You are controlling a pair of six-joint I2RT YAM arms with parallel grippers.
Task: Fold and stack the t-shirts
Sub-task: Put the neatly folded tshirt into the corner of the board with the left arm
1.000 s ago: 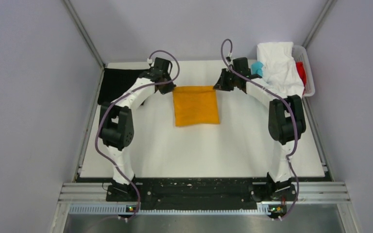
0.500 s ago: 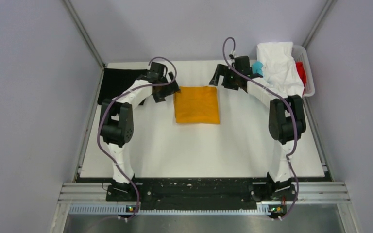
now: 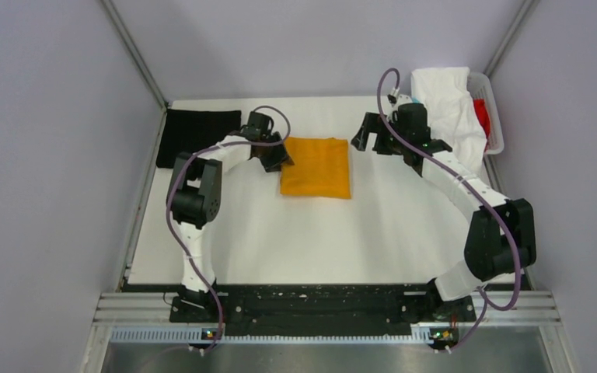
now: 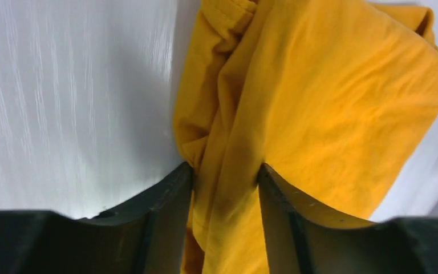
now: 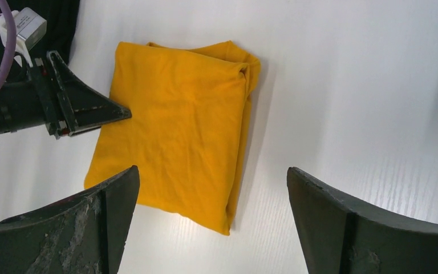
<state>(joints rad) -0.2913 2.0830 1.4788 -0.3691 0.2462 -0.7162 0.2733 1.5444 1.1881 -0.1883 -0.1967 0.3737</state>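
left claw around edge of orange t-shirt

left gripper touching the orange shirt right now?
Touching. Left wrist view: the left gripper has a fold of the orange shirt pinched between its two fingers.

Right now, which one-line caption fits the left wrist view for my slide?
Left pincer pinches a bunched edge of the mustard-orange t-shirt on the white table.
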